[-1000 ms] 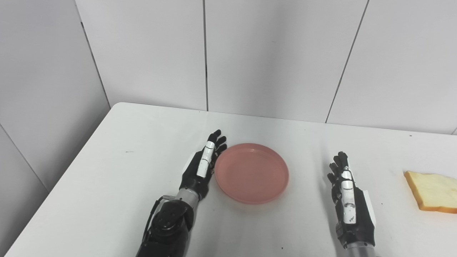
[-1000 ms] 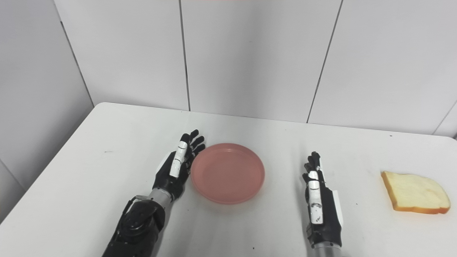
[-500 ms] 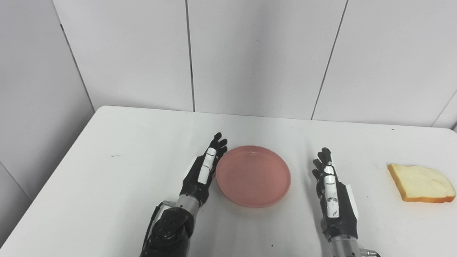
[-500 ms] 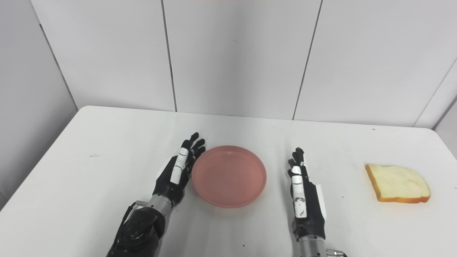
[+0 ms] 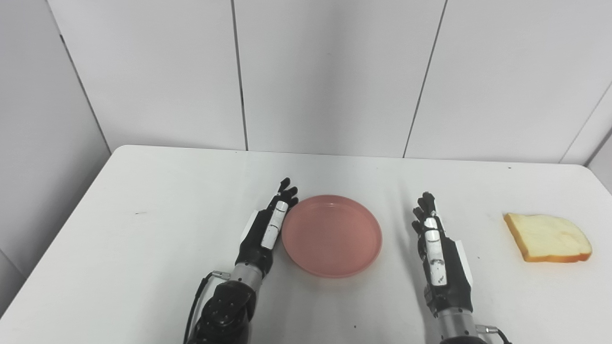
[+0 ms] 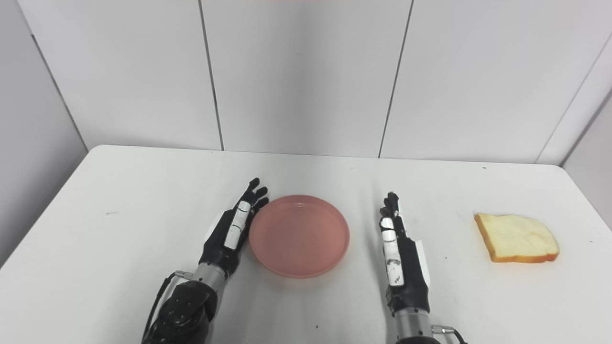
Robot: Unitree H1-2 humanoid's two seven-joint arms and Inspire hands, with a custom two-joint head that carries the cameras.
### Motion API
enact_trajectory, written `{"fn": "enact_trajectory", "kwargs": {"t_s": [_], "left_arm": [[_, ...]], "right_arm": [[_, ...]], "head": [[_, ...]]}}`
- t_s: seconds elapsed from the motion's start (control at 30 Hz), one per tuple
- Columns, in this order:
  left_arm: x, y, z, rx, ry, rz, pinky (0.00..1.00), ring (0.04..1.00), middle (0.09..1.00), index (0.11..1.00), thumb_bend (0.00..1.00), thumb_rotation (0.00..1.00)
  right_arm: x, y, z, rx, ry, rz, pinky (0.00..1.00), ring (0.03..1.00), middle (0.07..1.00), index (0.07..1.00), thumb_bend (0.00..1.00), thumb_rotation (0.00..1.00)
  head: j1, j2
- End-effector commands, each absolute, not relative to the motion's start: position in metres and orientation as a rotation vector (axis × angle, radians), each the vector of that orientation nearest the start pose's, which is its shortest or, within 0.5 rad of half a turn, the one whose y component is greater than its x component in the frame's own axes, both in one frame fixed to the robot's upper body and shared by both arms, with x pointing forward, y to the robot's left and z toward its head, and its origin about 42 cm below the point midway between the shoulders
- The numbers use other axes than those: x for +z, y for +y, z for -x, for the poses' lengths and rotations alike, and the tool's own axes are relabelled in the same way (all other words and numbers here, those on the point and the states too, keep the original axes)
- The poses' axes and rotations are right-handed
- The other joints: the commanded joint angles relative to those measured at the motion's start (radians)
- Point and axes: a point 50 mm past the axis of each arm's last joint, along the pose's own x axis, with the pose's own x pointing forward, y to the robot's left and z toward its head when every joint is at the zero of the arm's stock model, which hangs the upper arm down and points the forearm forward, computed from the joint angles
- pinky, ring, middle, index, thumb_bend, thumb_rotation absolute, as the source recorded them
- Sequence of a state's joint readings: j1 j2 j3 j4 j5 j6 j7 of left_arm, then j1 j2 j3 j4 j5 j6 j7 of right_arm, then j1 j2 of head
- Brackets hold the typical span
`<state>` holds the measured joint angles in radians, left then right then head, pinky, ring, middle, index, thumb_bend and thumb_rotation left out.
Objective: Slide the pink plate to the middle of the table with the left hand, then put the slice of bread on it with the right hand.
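nearest us, our left hand (image 5: 267, 229) stands on its side with fingers extended, its edge against the pink plate (image 5: 332, 235) mid-tabletop (image 5: 143, 248). our right hand (image 5: 437, 248) waits open, empty, right of the plate. farther right lies the slice of bread (image 5: 548, 231), well apart.

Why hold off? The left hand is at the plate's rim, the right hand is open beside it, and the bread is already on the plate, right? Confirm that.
Not quite. The bread is not on the plate: it lies on the table, far to the right, beyond the right hand. Both eye views show this. The left hand is at the plate's rim, and the right hand is open beside it.
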<state>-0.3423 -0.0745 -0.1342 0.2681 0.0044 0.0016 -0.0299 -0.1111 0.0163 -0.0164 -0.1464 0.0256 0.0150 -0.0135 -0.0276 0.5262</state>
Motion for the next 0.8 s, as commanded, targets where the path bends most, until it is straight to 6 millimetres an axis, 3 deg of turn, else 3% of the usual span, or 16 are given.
{"fn": "enact_trajectory", "kwargs": {"t_s": [0.0,0.33,0.5,0.63,0.77], "left_arm": [[0.155,0.104,-0.38,-0.252,-0.163,0.04,0.96,0.968,0.965,0.979,0.78,1.0],[0.166,0.107,-0.372,-0.177,-0.247,0.133,0.92,0.929,0.942,0.946,0.78,0.96],[0.176,0.112,-0.365,-0.171,-0.282,0.134,0.91,0.927,0.942,0.947,0.77,0.97],[0.179,0.117,-0.361,-0.164,-0.303,0.13,0.88,0.909,0.928,0.931,0.77,0.96],[0.18,0.129,-0.356,-0.181,-0.31,0.115,0.92,0.93,0.946,0.952,0.75,0.98]], "right_arm": [[0.196,-0.202,-0.321,0.002,-0.385,-0.034,1.0,0.988,1.0,1.0,0.73,1.0],[0.24,-0.223,-0.341,-0.015,-0.511,0.012,1.0,0.984,1.0,1.0,0.77,0.93],[0.283,-0.25,-0.349,-0.005,-0.585,0.152,0.98,0.97,0.998,1.0,0.79,0.9],[0.311,-0.269,-0.35,-0.022,-0.618,0.286,0.93,0.938,0.976,0.998,0.79,0.82],[0.342,-0.29,-0.35,-0.012,-0.633,0.432,0.87,0.944,0.979,1.0,0.81,0.74]], "head": [[0.001,0.001],[-0.033,-0.004],[-0.065,-0.009],[-0.092,-0.01],[-0.124,-0.015]]}}
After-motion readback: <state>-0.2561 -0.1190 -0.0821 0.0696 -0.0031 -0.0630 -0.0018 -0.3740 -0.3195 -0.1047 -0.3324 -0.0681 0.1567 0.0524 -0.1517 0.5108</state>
